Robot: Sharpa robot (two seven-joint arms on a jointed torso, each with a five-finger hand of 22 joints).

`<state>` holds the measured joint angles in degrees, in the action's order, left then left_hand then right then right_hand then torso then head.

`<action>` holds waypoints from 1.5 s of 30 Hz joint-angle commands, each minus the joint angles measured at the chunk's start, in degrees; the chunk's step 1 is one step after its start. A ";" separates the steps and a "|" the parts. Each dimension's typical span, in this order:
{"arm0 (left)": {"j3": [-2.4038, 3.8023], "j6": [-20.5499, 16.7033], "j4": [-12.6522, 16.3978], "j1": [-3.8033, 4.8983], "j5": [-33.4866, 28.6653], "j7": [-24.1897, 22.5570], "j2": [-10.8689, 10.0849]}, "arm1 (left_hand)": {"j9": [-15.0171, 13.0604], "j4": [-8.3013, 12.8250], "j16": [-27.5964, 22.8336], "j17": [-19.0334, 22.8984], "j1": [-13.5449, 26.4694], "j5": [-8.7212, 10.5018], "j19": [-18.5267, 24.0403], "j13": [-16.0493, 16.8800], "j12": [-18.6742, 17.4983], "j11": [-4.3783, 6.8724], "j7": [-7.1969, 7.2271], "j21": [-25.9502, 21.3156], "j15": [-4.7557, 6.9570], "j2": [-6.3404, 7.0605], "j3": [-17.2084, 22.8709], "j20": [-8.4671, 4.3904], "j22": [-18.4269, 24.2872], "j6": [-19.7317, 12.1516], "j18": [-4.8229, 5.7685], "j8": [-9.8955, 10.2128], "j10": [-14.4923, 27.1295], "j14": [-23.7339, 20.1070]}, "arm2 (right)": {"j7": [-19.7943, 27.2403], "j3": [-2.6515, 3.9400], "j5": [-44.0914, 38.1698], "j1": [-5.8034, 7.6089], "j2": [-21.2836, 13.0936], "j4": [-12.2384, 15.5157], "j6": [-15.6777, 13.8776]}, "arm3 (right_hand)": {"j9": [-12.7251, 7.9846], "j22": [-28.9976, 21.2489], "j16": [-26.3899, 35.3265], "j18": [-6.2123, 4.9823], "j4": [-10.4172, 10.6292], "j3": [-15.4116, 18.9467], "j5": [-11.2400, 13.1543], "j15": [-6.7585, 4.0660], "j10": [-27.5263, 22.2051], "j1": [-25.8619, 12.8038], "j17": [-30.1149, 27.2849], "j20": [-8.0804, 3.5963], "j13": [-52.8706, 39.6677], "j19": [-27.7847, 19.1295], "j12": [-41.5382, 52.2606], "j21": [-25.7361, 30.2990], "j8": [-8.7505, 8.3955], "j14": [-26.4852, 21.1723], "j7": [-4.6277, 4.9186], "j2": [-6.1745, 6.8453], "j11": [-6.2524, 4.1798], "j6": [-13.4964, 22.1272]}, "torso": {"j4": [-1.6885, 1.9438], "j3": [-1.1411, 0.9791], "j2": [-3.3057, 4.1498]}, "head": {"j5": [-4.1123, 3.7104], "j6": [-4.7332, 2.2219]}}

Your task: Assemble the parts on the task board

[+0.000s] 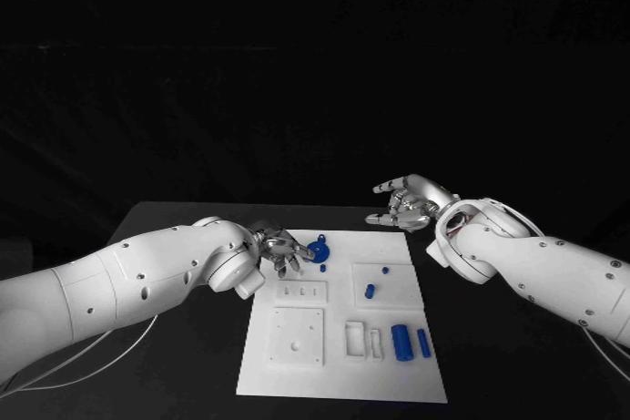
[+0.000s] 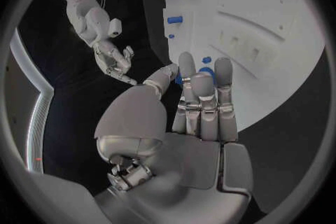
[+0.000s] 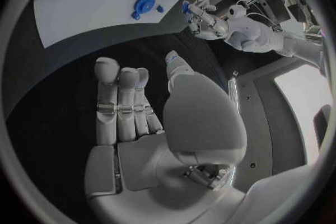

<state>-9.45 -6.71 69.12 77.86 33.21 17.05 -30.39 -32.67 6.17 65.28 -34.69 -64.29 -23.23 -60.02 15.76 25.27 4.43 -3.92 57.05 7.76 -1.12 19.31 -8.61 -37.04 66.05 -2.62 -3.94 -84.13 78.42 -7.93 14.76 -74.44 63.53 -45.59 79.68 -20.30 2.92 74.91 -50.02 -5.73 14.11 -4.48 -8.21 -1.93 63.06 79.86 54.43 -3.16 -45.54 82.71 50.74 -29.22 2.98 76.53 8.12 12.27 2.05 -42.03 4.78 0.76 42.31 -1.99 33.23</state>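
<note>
Black tabletop (image 1: 171, 215) carries the white task board (image 1: 344, 365). Left hand (image 1: 279, 250) pinches a small blue part (image 1: 303, 252) beside the round blue disc (image 1: 320, 251). Right hand (image 1: 410, 201) hovers loosely open, holding nothing.

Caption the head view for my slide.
Left robot hand at the blue part on the task board; right robot hand raised, empty.

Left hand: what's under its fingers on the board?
The left hand hovers over the task board; a blue part peeks past its fingertips. Contact is hidden.
</note>
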 commanded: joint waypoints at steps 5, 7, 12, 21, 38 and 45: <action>-0.31 3.06 -0.54 0.00 5.82 7.33 1.50 | -30.61 0.67 2.77 -4.60 1.07 -1.53 -0.97 1.05 3.17 0.38 5.96 -0.95 0.13 -0.38 -0.06 -0.19 -1.64 7.95 1.05 -0.02 -2.60 1.14 | 1.44 0.52 3.49 0.33 0.47 0.31 -2.60 | 0.08 3.06 -0.22 -0.99 -0.62 -0.09 -0.75 -0.28 -0.24 -0.63 -0.36 -0.11 0.66 0.54 0.51 0.63 0.01 0.03 -0.02 -0.25 -0.21 -0.63 | 0.09 0.17 0.07 | 0.34 1.13; -0.80 3.43 -0.79 0.00 6.57 7.86 2.00 | -31.07 1.28 1.99 -4.19 1.33 -3.86 -0.93 0.69 3.01 0.04 5.88 -1.46 0.02 -0.12 0.32 -0.04 -1.92 8.26 0.95 -0.01 -2.64 0.92 | 1.34 0.62 3.67 0.39 0.68 0.33 -2.57 | 0.08 3.04 -0.21 -1.00 -0.64 -0.08 -0.85 -0.28 -0.25 -0.69 -0.38 -0.11 0.70 0.53 0.52 0.78 0.01 0.01 -0.01 -0.27 -0.20 -0.65 | 0.09 0.21 0.04 | 0.37 1.35; -2.59 3.72 -1.78 0.10 7.76 8.37 3.52 | -30.28 2.74 1.84 -5.94 2.10 -7.55 -1.56 0.11 4.10 0.09 6.11 -2.07 -0.08 1.26 1.14 0.28 -2.59 9.71 0.52 0.16 -2.68 1.95 | 0.99 0.75 4.02 0.45 0.91 0.37 -2.40 | 0.08 3.07 -0.24 -0.99 -0.61 -0.06 -1.09 -0.29 -0.25 -0.88 -0.42 -0.11 0.80 0.60 0.58 0.78 0.01 0.03 -0.02 -0.29 -0.21 -0.64 | 0.11 0.25 -0.04 | 0.00 1.84; -4.12 4.17 -3.48 0.06 8.22 8.85 5.81 | -28.69 3.28 1.67 -9.50 2.64 -7.55 -2.55 -1.21 5.97 0.12 6.44 -3.99 -0.35 0.88 0.75 0.68 -5.31 11.52 0.34 0.08 -2.75 3.19 | 0.51 0.80 4.38 0.49 1.31 0.33 -1.84 | 0.08 3.12 -0.32 -0.95 -0.58 0.78 -4.44 -0.33 -0.26 -0.96 -0.50 -0.15 1.05 0.72 0.69 0.87 0.01 0.02 -0.07 -0.49 -0.27 -0.88 | -0.13 0.12 0.20 | 0.24 2.13; -4.28 5.09 -3.50 -0.15 9.00 10.01 6.23 | -33.77 1.97 6.64 -16.03 3.61 -6.60 -3.99 -0.87 10.53 0.61 7.33 -5.59 -0.09 -0.83 0.46 0.90 -10.68 13.65 0.01 -0.31 -2.69 4.42 | -0.23 0.81 4.77 0.50 1.52 0.26 -1.30 | 0.09 3.15 -0.38 -0.91 -0.71 0.84 -5.41 -0.36 -0.27 -1.03 -0.53 -0.19 1.19 0.79 0.76 0.84 0.02 0.03 -0.08 -0.56 -0.29 -0.97 | 0.00 0.07 0.02 | 0.30 2.54; -4.29 6.46 -3.45 -0.15 9.30 10.66 6.04 | -35.33 1.79 7.93 -16.63 4.37 -5.56 -4.15 -1.44 11.50 0.67 7.47 -6.08 -0.11 -1.87 0.34 1.18 -12.86 14.08 -0.34 -0.25 -2.70 4.34 | -0.51 0.81 4.91 0.50 1.53 0.13 -1.00 | 0.08 3.14 -0.38 -0.90 -0.72 0.85 -5.53 -0.36 -0.28 -1.10 -0.54 -0.20 1.23 0.78 0.77 0.90 0.01 0.01 -0.08 -0.57 -0.29 -0.92 | 0.01 0.10 0.07 | 0.25 2.75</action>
<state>-13.75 -2.14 65.50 77.72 41.97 27.08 -24.38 -37.84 8.15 72.96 -51.31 -59.48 -28.85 -63.89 14.33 36.63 4.59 -3.99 51.23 7.65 -2.22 19.64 -7.58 -49.85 66.13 -2.63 -4.01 -84.15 82.40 -8.21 15.53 -69.69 64.01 -44.12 79.81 -22.08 2.95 74.90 -50.01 -5.71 13.51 -3.97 -13.53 -1.95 63.06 79.35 53.96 -3.16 -44.35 83.12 51.23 -28.63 2.98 76.55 8.12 11.76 2.04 -42.70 4.78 0.82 42.35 -1.71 35.89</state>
